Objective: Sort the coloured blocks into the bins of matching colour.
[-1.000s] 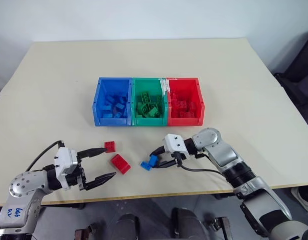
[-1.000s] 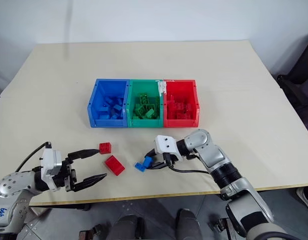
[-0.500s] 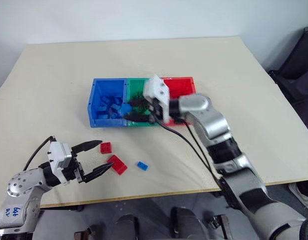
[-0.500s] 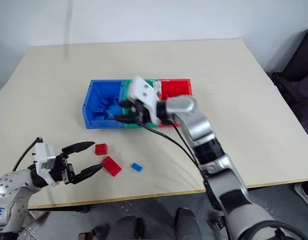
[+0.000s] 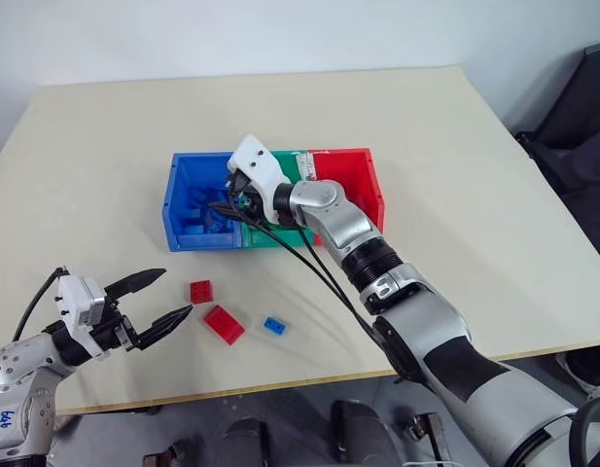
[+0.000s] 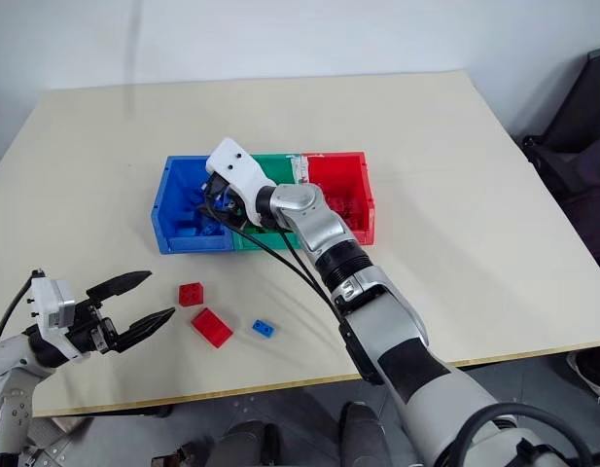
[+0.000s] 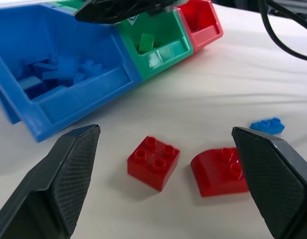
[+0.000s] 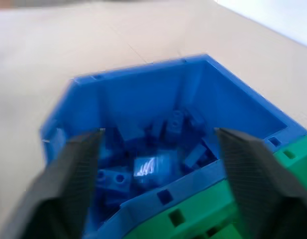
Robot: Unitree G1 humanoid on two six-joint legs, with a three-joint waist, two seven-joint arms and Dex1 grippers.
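Three joined bins stand mid-table: blue bin (image 5: 196, 239), green bin (image 5: 277, 237), red bin (image 5: 379, 199). My right gripper (image 5: 229, 201) hovers over the blue bin (image 8: 143, 94), open and empty, with several blue blocks (image 8: 158, 149) lying below it. On the table in front of the bins lie a square red block (image 5: 200, 291), a larger red block (image 5: 225, 323) and a small blue block (image 5: 274, 325). My left gripper (image 5: 178, 290) stands open just left of the red blocks, level with the table, its jaws framing the square red block (image 7: 153, 162) from a short distance.
The beige table (image 5: 475, 195) has wide bare room to the right of and behind the bins. Its front edge runs close below the loose blocks. A dark chair (image 5: 582, 126) stands off the table's right side. The right arm's cable (image 5: 319, 272) hangs over the table.
My right gripper carried a blue block up from the table to the blue bin, then opened; the block is no longer in its jaws. My left gripper drifted slightly left.
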